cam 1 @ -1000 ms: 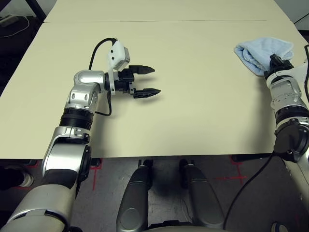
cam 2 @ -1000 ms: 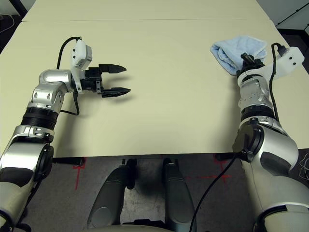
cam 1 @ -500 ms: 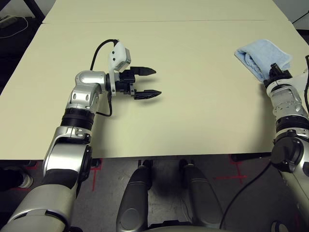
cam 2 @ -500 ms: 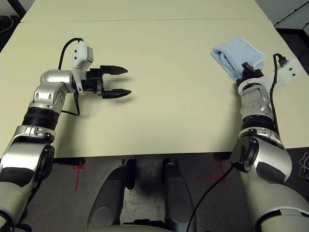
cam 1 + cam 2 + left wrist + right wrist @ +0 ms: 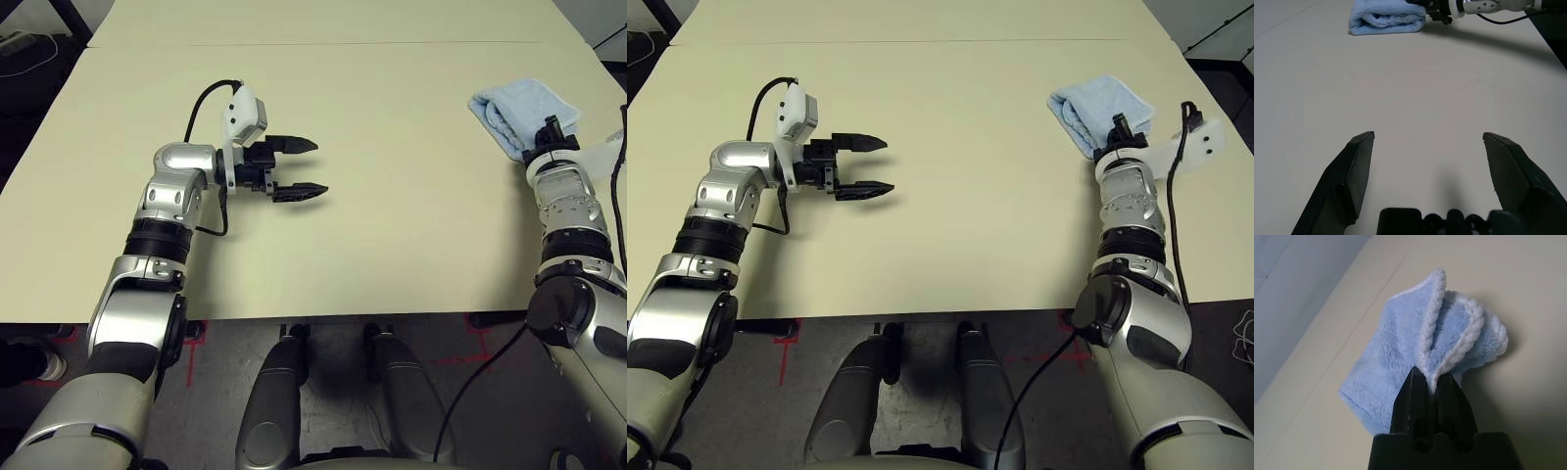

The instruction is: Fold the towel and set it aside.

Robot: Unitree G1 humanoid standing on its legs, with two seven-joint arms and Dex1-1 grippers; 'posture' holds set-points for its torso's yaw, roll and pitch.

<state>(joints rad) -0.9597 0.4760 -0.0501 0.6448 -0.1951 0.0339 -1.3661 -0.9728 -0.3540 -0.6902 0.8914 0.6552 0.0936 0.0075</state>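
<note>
the towel [image 5: 519, 113], a light blue terry cloth with white stitched edging, is seen already folded into a compact bundle at the upper right of the left eye frame, lying on the desk [image 5: 392, 196] near its right edge. the right end effector [image 5: 1431, 382] is clamped shut on the bundle's near edge, with the white-edged layers pinched between its black fingers. the left end effector [image 5: 297, 166] is held at the left centre of the frame, its fingers spread wide and holding nothing, well apart from the towel.

the folding is judged to be done, and the setting-aside is judged to be the step in hand. for this to be done well, the bundle should be kept low and let down flat on the desk, so that the layers are not pulled open. the pinch should be released only once the towel is fully supported, and the fingers should be drawn straight back along their own line, so that the stitched edging is not caught and dragged. a spot clear of the desk's right edge should be chosen, since the bundle could slip off.
</note>
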